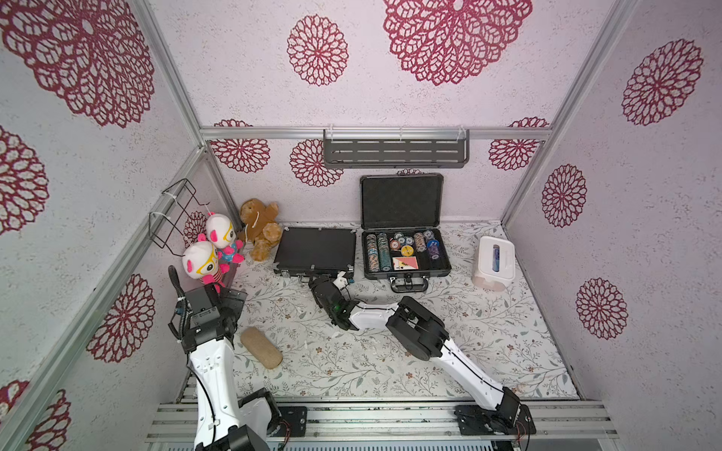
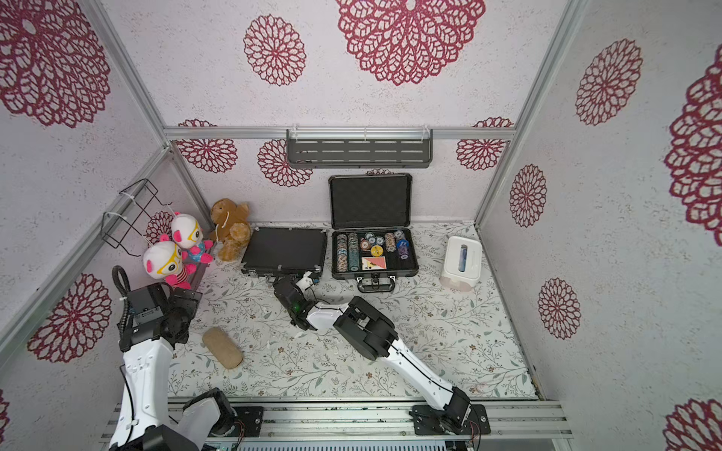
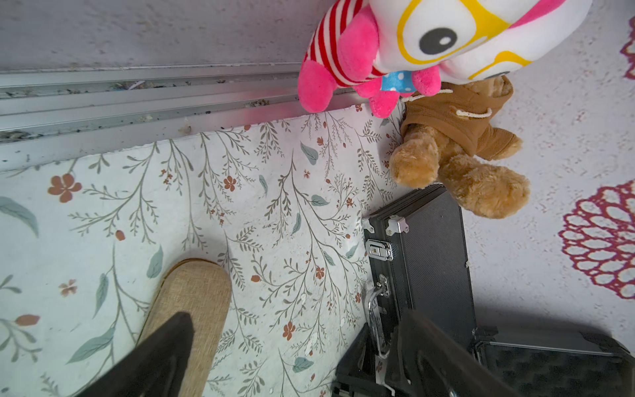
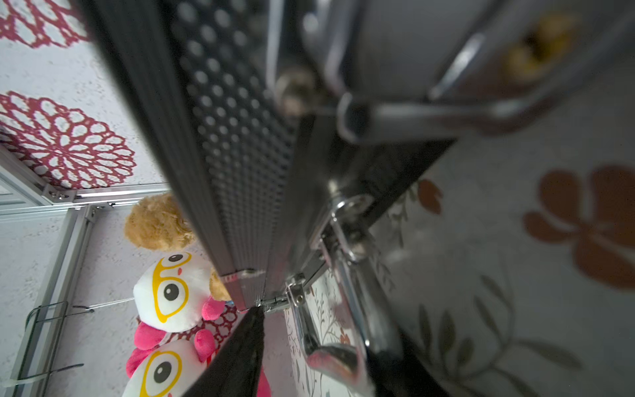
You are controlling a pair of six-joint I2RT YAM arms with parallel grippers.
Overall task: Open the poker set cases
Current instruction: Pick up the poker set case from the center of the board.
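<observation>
Just left of the open grey case (image 1: 401,203), the flat black case (image 1: 314,250) lies shut; right end effector (image 1: 336,279) at its front edge, jaws half open; left end effector (image 3: 295,330) spread open.

Left arm (image 1: 211,363) sits tucked back, left gripper (image 3: 295,330) with jaws wide apart. Right arm (image 1: 461,351) stretches forward low, right gripper (image 1: 343,279) jaws half open.

In the right wrist view the silver latch (image 4: 395,117) of the flat black case (image 4: 223,137) is strongly blurred. The left wrist view cuts off the grey case (image 3: 536,343) at the picture's edge.
</observation>
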